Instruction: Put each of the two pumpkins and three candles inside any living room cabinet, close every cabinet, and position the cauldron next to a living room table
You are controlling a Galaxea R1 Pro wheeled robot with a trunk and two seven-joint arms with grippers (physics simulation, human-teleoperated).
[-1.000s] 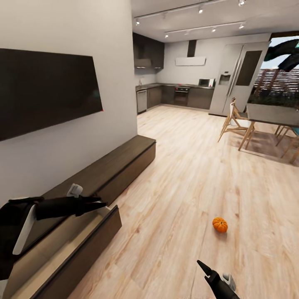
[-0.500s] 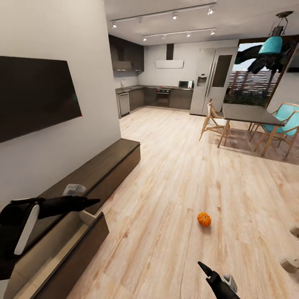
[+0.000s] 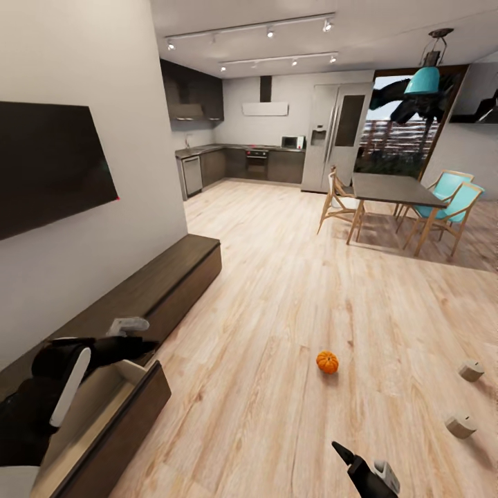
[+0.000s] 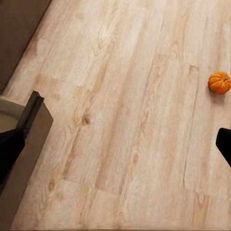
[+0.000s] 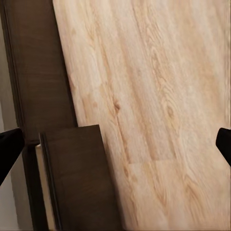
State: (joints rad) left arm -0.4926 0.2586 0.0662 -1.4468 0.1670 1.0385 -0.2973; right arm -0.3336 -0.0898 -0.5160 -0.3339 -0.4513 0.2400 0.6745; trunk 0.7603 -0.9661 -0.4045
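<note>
The left arm reaches forward at the head view's left, its gripper tilted down, fingers pointing right. The right gripper sits low, pointing up-left. Both wrist views show fingertips spread wide.

A small orange pumpkin sits on the wooden floor. Two pale candles lie far to its right. The long brown cabinet stands by the wall, with one drawer pulled open. The left gripper hangs above that drawer.
</note>
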